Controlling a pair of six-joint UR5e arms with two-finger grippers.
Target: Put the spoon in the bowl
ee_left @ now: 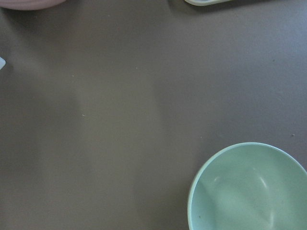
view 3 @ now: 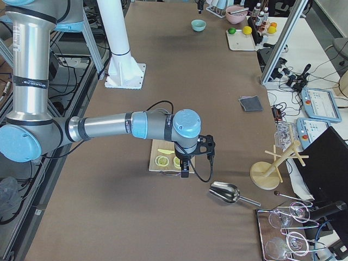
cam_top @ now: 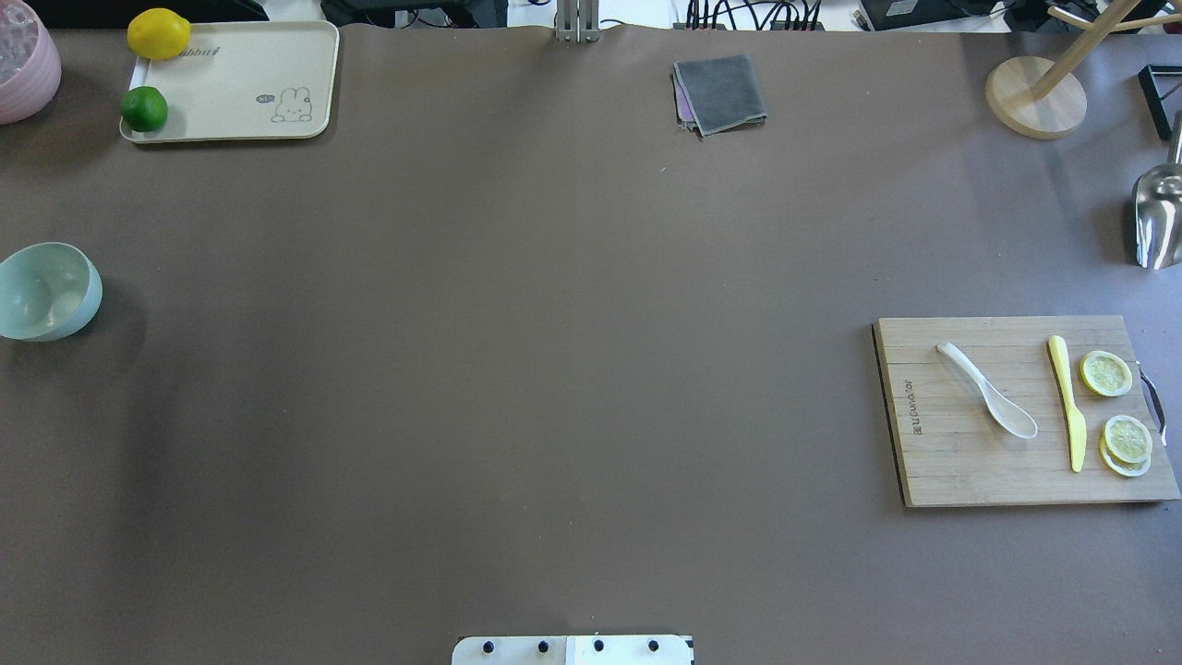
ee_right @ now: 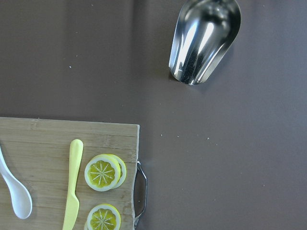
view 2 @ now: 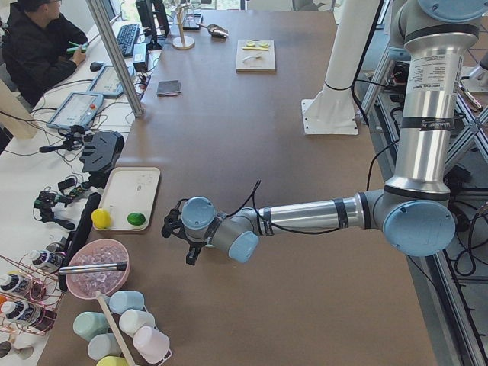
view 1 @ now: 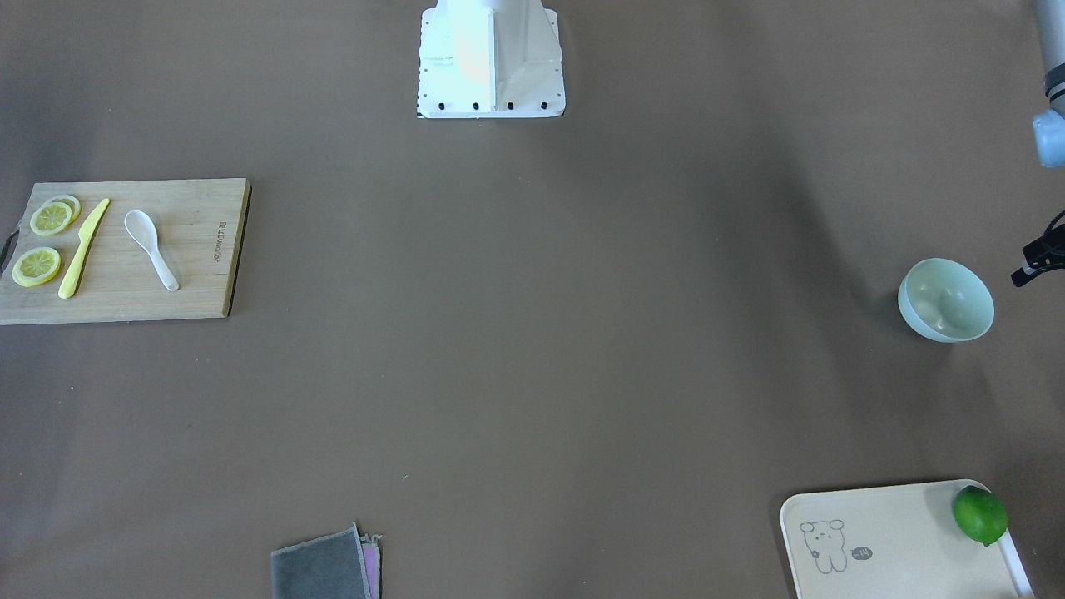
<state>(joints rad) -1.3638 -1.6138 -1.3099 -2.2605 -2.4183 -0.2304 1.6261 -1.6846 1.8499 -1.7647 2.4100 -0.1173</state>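
The white spoon lies flat on a wooden cutting board, scoop toward the robot; it also shows in the front view and at the right wrist view's left edge. The mint-green bowl stands upright and empty at the table's far left. My left gripper hangs near the bowl's place; I cannot tell whether it is open or closed. My right gripper hovers over the board's lemon end, not touching the spoon; I cannot tell whether it is open or closed.
On the board lie a yellow knife and lemon slices. A metal scoop and a wooden stand are behind it. A cream tray holds a lime and a lemon. A grey cloth lies at the back.
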